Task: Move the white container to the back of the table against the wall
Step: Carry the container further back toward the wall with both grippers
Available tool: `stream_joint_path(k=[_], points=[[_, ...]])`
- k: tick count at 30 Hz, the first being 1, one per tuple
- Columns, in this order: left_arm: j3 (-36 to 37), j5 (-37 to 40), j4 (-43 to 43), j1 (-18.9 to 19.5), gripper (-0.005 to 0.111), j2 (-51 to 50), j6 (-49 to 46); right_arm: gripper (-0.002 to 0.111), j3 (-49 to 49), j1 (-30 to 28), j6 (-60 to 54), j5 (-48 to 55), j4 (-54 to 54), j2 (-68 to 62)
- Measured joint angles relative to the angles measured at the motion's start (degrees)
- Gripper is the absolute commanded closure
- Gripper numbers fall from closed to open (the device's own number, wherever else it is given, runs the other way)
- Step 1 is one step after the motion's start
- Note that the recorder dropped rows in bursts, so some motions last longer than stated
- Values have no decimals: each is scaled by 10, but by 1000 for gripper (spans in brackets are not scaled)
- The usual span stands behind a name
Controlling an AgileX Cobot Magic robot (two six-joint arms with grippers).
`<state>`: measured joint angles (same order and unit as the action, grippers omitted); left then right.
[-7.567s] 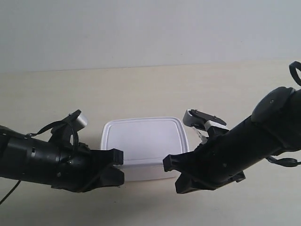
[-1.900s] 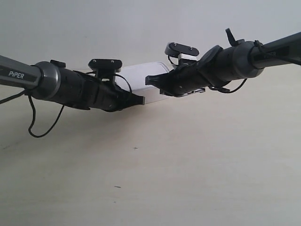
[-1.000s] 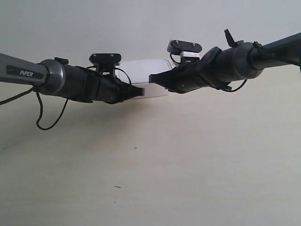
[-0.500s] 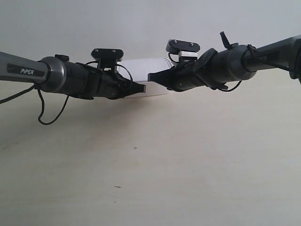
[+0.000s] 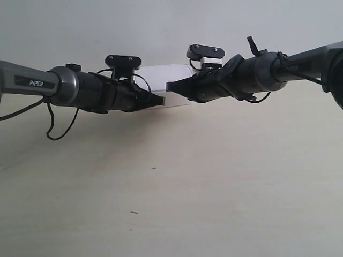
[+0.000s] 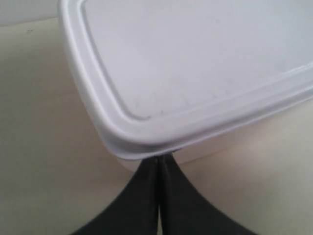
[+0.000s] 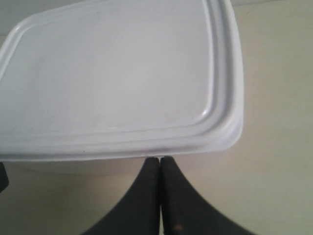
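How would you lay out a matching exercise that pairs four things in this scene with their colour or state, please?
Things:
1. white container
2. left gripper
3. table
4. wall

Descriptions:
A. pale beige wood grain with tiny dark specks
B. black, fingers shut together
C. plain grey-white, unmarked
D. rimmed lid on, sitting behind the two arm tips

Pairs: 1-D, 2-B, 3-A, 4-C.
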<state>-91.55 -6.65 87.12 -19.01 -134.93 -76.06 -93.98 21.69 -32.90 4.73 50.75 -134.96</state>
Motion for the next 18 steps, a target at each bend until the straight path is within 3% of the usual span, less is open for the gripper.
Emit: stream_joint_path(k=[18], points=[[-66, 6, -1, 15, 107, -36, 0, 108, -59, 0, -10, -13, -12, -38]])
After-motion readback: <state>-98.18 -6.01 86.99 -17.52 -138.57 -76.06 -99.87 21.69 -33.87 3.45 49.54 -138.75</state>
